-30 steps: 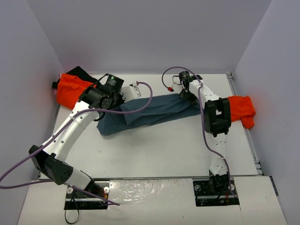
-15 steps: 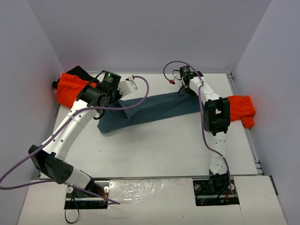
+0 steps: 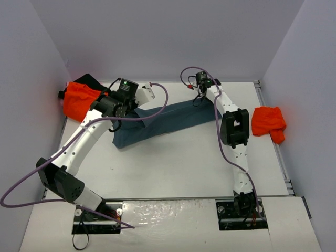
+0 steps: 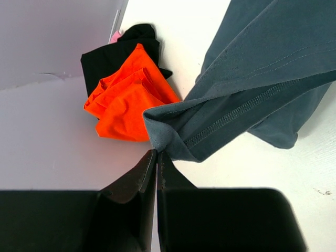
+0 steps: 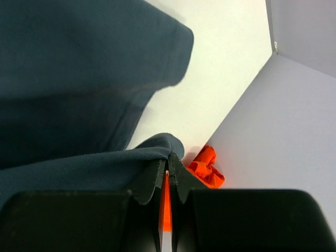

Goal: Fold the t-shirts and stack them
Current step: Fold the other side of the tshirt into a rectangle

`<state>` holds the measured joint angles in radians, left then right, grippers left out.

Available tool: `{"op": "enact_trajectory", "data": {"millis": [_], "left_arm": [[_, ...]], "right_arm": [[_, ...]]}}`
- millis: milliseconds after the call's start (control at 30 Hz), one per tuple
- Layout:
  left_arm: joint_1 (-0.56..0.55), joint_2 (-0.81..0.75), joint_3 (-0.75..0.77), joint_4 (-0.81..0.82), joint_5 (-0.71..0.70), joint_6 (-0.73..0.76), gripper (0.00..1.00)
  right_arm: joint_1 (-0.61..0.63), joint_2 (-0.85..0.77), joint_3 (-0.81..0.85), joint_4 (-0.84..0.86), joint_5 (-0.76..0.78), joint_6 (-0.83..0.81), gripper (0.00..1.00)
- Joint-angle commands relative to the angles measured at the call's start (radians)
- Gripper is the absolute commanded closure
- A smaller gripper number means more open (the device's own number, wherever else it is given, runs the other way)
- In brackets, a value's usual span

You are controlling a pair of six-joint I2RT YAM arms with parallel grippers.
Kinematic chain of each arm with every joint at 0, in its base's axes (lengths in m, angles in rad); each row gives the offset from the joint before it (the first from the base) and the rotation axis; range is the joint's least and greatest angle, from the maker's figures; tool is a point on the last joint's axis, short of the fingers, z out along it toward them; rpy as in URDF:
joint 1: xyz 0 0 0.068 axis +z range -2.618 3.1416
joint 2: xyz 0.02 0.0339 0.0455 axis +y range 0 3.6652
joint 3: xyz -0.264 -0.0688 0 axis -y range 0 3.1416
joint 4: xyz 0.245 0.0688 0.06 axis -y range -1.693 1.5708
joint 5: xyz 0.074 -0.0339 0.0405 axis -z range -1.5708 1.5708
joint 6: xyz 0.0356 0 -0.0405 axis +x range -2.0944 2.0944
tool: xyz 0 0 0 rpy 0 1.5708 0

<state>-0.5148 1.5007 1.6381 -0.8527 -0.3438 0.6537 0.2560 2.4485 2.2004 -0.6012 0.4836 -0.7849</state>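
Soft blue shirt [image 3: 184, 115] sags between left fingers [image 4: 137, 178] at ten o'clock and right fingers [image 5: 152, 184] at one, both clamped shut on its edge

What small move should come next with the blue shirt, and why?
Probably draw the two grippers apart and lower the slate-blue t-shirt flat onto the table. The left gripper and right gripper are each shut on its edge, and the cloth between them looks bunched and creased, not spread enough to fold.
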Motion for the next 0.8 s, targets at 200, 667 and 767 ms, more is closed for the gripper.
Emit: {"op": "enact_trajectory", "data": {"millis": [200, 667, 767], "left_arm": [[0.013, 0.025, 0.001, 0.096, -0.059, -0.009, 1.00], [0.024, 0.112, 0.036, 0.143, -0.087, -0.008, 1.00], [0.037, 0.139, 0.050, 0.154, -0.095, -0.012, 1.00]], "right_arm": [[0.020, 0.175, 0.187, 0.137, 0.124, 0.049, 0.39], [-0.004, -0.053, 0.009, 0.377, 0.175, 0.074, 0.38], [0.002, -0.149, -0.126, 0.363, 0.117, 0.078, 0.52]]}}
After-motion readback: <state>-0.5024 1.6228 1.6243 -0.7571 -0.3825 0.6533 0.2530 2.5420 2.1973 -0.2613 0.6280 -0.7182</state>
